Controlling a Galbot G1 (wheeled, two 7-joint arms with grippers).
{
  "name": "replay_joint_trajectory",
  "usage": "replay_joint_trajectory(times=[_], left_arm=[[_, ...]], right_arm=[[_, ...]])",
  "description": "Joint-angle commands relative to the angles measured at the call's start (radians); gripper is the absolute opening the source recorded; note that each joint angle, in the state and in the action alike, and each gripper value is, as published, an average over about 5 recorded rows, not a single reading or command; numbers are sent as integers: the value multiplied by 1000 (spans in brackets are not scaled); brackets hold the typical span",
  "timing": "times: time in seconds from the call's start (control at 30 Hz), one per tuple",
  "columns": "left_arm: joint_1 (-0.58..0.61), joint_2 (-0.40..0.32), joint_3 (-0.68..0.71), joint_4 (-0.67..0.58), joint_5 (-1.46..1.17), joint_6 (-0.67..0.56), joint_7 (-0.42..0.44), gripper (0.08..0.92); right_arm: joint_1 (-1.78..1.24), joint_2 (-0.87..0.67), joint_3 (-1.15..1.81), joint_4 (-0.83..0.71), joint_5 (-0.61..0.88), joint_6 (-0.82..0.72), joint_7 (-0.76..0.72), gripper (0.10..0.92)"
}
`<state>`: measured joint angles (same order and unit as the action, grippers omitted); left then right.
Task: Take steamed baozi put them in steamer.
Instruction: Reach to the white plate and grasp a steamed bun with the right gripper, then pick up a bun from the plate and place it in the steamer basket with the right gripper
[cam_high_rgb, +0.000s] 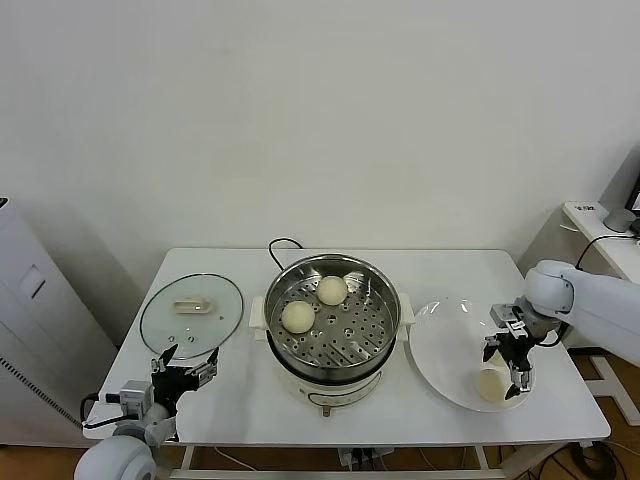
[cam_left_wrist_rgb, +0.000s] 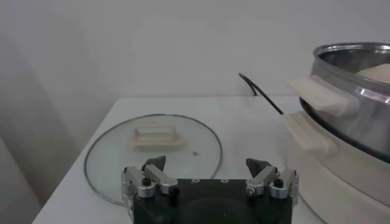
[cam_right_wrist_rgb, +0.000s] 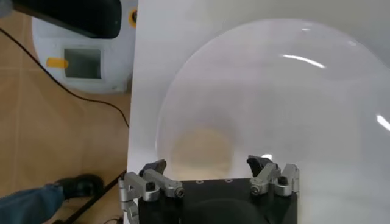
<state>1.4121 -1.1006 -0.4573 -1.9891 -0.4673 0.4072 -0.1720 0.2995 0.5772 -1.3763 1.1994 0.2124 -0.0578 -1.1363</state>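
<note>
White table (cam_high_rgb: 240, 400), two baozi (cam_high_rgb: 315, 303) in steamer (cam_high_rgb: 390, 300), right gripper (cam_high_rgb: 503, 358) open over plate (cam_high_rgb: 440, 350) baozi (cam_high_rgb: 491, 383), left gripper (cam_high_rgb: 186, 366) open, empty, beside lid (cam_high_rgb: 192, 308).

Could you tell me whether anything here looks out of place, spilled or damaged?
Nothing stands out. Two baozi sit on the perforated tray of the steamer, two more rest on the white plate under the open right tool, and the glass lid lies flat beside the steamer, near the open left tool.
</note>
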Motion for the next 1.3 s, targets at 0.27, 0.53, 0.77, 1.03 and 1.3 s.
replay_joint_trajectory(times=[0.27, 0.53, 0.77, 1.03, 1.3], left_arm=[[-2, -3, 6, 1, 2, -2, 1, 823], [-2, -3, 4, -10, 1, -1, 0, 823], [3, -4, 7, -8, 2, 1, -1, 823], [-4, 3, 13, -4, 2, 0, -1, 823], [-8, 5, 24, -2, 1, -3, 2, 823]], right_arm=[[-96, 8, 76, -33, -28, -18, 43, 689], [-83, 1, 76, -30, -11, -30, 32, 507], [92, -10, 35, 15, 27, -22, 15, 476], [454, 94, -30, 92, 141, 58, -44, 475], [498, 318, 132, 61, 187, 238, -59, 475]])
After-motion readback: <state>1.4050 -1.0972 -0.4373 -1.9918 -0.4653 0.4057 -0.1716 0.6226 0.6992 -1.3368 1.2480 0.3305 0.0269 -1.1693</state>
